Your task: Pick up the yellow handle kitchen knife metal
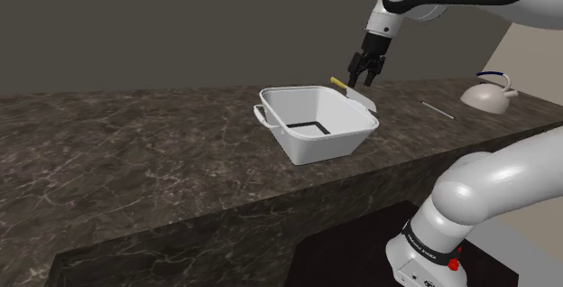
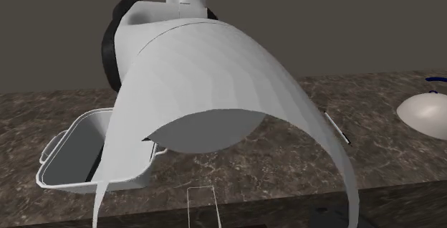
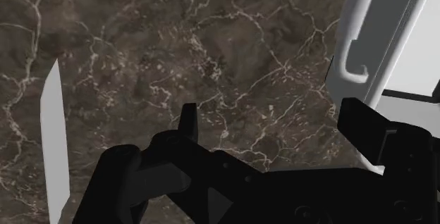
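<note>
Item: kitchen knife, lying flat on the counter against the far corner of the white tub, on the side toward the shoulder view's right. Handle short, yellow, showing just past the tub's far rim. Blade pale grey, flat and matte, tapering to a point. In the wrist view the blade appears as a long pale sliver outside one finger of the gripper and not between the two; its handle end is cut off by the edge of the picture. Gripper all black, poised over the knife beside the tub's corner, fingers spread with only counter between them; whether a fingertip touches the knife cannot be made out. In the second exterior view the white arm covers the knife and gripper, hides part of the tub and leaves the kettle cut by the picture's right edge. Counter: dark brown stone with pale veining, square front edge. Tub: rectangular, sloped walls, a loop handle at each short end, one handle near the open fingers in the wrist view. Kettle: pale, squat, rounded, dark hooped handle. Thin pale rod lying between tub and kettle, its kind unclear.
</note>
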Action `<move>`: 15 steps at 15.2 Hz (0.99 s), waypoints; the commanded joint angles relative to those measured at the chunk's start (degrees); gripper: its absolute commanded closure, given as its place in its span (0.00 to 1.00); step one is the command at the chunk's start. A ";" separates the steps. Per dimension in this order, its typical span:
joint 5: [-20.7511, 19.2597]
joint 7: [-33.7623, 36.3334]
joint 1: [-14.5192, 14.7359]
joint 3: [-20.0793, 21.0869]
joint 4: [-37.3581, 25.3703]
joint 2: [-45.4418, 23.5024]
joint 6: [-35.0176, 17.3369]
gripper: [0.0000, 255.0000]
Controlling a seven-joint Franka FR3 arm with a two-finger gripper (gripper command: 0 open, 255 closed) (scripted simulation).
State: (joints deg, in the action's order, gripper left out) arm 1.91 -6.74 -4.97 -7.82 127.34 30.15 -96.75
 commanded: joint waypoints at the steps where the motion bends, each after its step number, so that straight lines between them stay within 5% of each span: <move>1: -0.48 -0.90 -0.72 -1.40 -1.56 -3.11 -1.51 0.00; 15: 2.02 -7.64 -5.27 -10.19 -19.21 -28.89 -8.72 0.00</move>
State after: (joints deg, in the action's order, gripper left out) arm 3.37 -13.56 -9.73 -17.29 110.34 3.61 -105.44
